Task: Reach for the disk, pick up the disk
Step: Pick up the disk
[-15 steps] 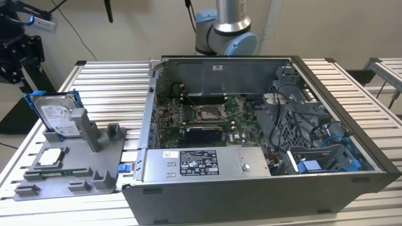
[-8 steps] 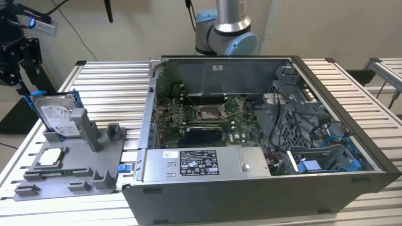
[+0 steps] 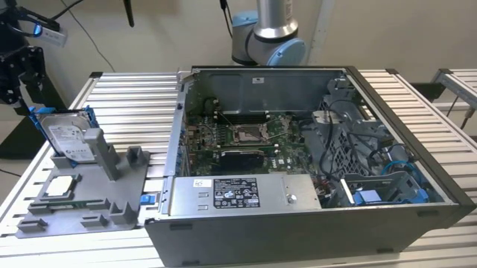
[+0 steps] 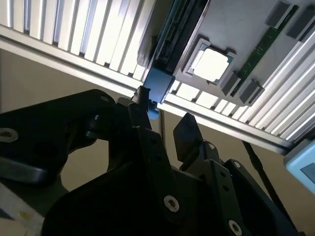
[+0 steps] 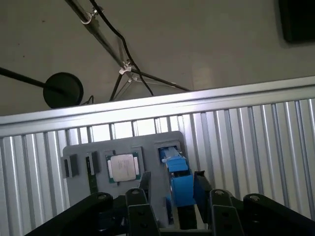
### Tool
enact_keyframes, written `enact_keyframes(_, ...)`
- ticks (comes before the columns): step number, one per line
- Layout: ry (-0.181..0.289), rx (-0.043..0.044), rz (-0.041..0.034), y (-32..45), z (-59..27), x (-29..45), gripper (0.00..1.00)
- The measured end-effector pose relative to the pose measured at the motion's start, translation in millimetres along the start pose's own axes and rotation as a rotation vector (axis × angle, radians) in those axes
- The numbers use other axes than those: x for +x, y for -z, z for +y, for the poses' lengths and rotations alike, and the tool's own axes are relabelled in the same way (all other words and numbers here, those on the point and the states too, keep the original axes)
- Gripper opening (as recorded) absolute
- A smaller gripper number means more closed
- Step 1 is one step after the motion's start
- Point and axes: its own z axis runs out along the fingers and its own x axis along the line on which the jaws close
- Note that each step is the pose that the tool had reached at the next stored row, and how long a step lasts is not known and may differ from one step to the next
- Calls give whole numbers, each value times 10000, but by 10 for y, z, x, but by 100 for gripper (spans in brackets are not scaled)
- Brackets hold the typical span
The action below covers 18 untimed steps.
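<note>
The flat silver-grey metal hard disk [image 3: 68,138], with a white label and blue plastic rails, stands roughly upright on its edge. It sits in a slot at the far corner of the grey plastic fixture tray [image 3: 89,198], on the exterior view's left.

The black two-fingered tool [image 5: 172,181] hangs directly over that slot, released. In the first wrist view its fingers [image 5: 145,188] stand apart with the blue end of the disk's rail between them. Whether either pad touches the rail cannot be told. In the second wrist view one fingertip sits just beside that blue end.

Near the disk's slot on the tray, a small square silver chip with a pale top [image 3: 61,187] lies flat in its own recess. The tray rests on a counter of aluminium slats [image 3: 134,95].

Just beside the tray, on the exterior view's right, an open grey computer case [image 3: 313,234] lies on its side with the green motherboard exposed. Behind the case rises the silver-and-blue robot arm [image 3: 270,33].

Past the counter edge nearest the tray, a black round stand base [image 5: 63,89] and a thin-legged tripod [image 5: 128,73] stand on the floor.
</note>
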Motion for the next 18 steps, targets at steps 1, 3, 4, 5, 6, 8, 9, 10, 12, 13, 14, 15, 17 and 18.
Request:
enact_keyframes(1, 48, -18, 10, -5, -1, 2, 0)
enact_keyframes(3, 127, -18, 17, -26, -5, 1, 0)
enact_keyframes(4, 162, -16, 19, -42, -8, 1, 0)
enact_keyframes(5, 194, -16, 16, -49, -9, 1, 0)
enact_keyframes(6, 224, -17, 19, -52, -10, 1, 0)
enact_keyframes(8, 298, 86, 16, -62, -10, 1, 0)
enact_keyframes(9, 328, 230, 0, -65, -11, 1, 0)
enact_keyframes(10, 354, 392, -18, -65, -11, 1, 0)
enact_keyframes(12, 402, 721, -67, -66, -11, 0, 0)
enact_keyframes(13, 418, 834, -81, -71, -12, 0, 0)
enact_keyframes(14, 440, 896, -87, -82, -13, 0, 0)
enact_keyframes(15, 471, 927, -94, -99, -12, -2, 0)
enact_keyframes(17, 530, 948, -103, -134, -12, -14, 0)
enact_keyframes(18, 557, 953, -121, -146, -12, -20, 0)
